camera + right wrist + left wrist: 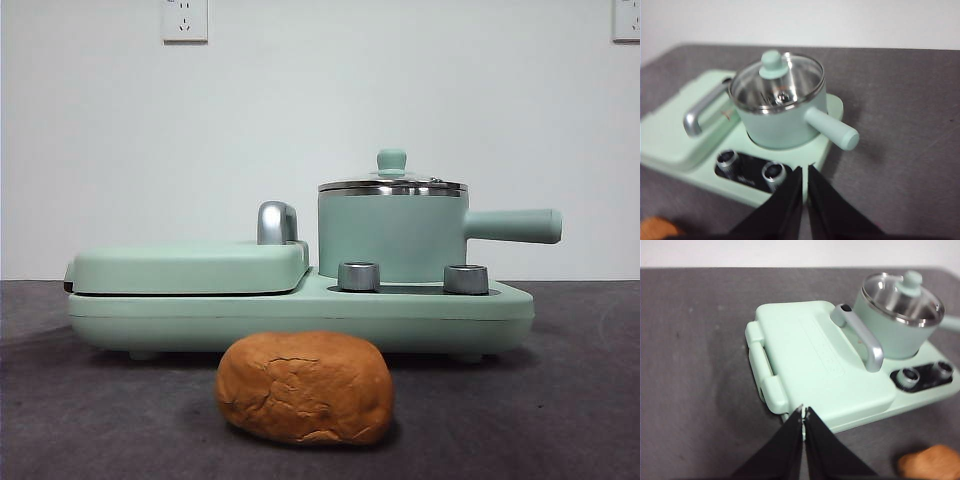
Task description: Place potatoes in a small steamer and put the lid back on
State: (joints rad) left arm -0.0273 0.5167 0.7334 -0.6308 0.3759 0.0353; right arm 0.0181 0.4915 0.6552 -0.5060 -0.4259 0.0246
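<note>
Both arms hovered, the left end effector (803, 414) and right end effector (804, 171) closed and empty. The potato (305, 387) lay on the bench (560, 400) beneath; the lid (777, 82) covered the small steamer (782, 125) beyond the right one. The front view showed neither arm.

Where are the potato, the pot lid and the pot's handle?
potato (305, 388), front view, cracked front skin.
lid (777, 82), right wrist view, glass beside the knob.
pot's handle (512, 226), front view, mid-shaft.

One potato (305, 388), one steamer pot (392, 236), one lid (392, 183), two knobs (359, 276), one grill plate (190, 267)
</note>
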